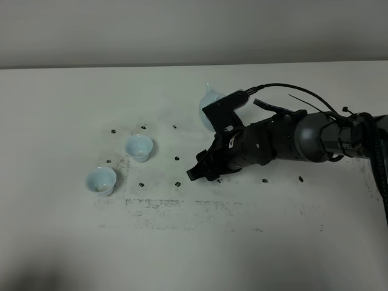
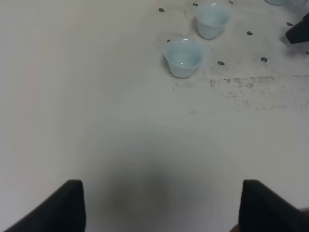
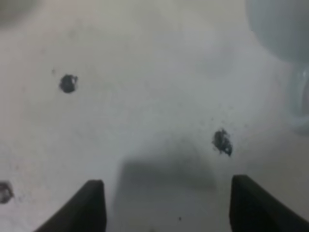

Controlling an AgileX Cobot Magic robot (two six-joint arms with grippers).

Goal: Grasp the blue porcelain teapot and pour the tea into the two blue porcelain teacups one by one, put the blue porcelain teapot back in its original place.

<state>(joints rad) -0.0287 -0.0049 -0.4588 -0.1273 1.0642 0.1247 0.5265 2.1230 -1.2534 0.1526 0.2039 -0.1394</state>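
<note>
Your high camera looks down on the whole bench (image 1: 194,242). Your left wrist view, set back, shares the teacups (image 2: 183,57) with it; the right wrist view sits close above.

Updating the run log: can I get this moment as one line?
right gripper: jaws open, empty, beside teapot | left gripper: jaws open, empty | near teacup, far teacup: upright, untouched

Soft, even light, faint shadows on the table (image 3: 145,121); right wrist view is badly blurred.
</note>
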